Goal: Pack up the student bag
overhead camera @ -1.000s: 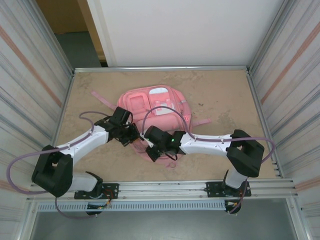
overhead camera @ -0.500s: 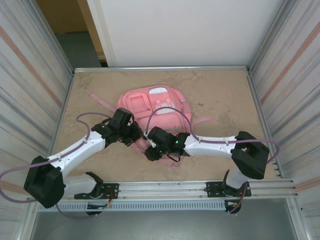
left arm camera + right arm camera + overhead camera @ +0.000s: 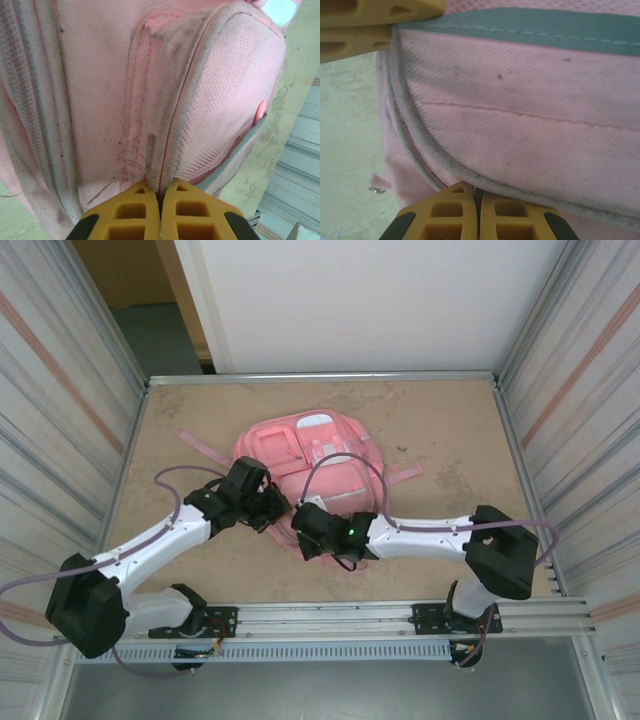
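The left gripper (image 3: 160, 197) is closed tight. Its yellow fingertips pinch a seam fold of the student bag (image 3: 90, 90), which spreads out ahead of it on the counter (image 3: 450, 420). The right gripper (image 3: 477, 199) is closed too, its tips pressed against the bag's grey-piped edge just ahead. I cannot tell whether fabric is caught between them.
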### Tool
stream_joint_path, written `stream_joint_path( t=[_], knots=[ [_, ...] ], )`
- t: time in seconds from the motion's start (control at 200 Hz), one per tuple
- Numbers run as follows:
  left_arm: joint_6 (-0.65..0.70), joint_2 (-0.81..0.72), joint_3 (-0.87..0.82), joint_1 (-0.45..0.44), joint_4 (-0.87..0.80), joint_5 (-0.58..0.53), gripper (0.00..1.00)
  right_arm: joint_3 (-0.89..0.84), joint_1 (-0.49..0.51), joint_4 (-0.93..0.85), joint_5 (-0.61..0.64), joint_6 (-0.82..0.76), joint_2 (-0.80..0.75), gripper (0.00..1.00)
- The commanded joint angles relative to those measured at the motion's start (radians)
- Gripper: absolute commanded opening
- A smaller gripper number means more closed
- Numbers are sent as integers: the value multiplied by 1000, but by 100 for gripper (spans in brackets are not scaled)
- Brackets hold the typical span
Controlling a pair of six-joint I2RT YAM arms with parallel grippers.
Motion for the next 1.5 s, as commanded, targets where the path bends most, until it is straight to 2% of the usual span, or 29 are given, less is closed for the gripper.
stream_joint_path(
  t=[0.0, 0.16, 0.311, 0.411, 0.541, 0.687, 0.777, 0.857, 0.972, 1.032, 1.107, 1.288, 1.423, 1.493],
  knots=[
    [25, -71, -1, 18, 3, 57, 0, -59, -27, -44, 178, 71, -77, 0],
    [80, -73, -44, 77, 2, 72, 0, -148, -96, -63, 155, 50, -191, 0],
    [154, -47, -53, 141, 0, 161, 0, -223, -183, -38, 121, 16, -276, 0],
    [262, -18, -31, 183, -15, 205, 0, -254, -258, -13, 93, -43, -309, 0],
    [424, 74, 34, 273, -106, 228, 0, -277, -333, 38, -14, -137, -337, 0],
    [547, 234, 118, 400, -82, 333, 0, -267, -318, 72, -73, -198, -354, 0],
    [596, 357, 223, 447, -92, 321, 4, -245, -299, 122, -117, -175, -330, 0],
    [613, 452, 335, 450, -117, 286, 8, -207, -276, 190, -162, -113, -280, 0],
    [527, 486, 418, 449, -201, 273, 26, -122, -226, 226, -158, -69, -196, 0],
    [458, 406, 360, 433, -179, 256, 30, -87, -206, 233, -165, -74, -166, 0],
    [370, 259, 241, 395, -153, 179, 37, -76, -182, 259, -162, -83, -139, 0],
    [189, -66, -24, 321, -145, 94, 40, -78, -156, 303, -208, -114, -98, 0],
    [74, -193, -81, 242, -148, 4, 41, -87, -129, 363, -272, -149, -74, 0],
    [45, -204, -79, 203, -138, -52, 45, -91, -107, 400, -302, -170, -69, 0]
  ],
)
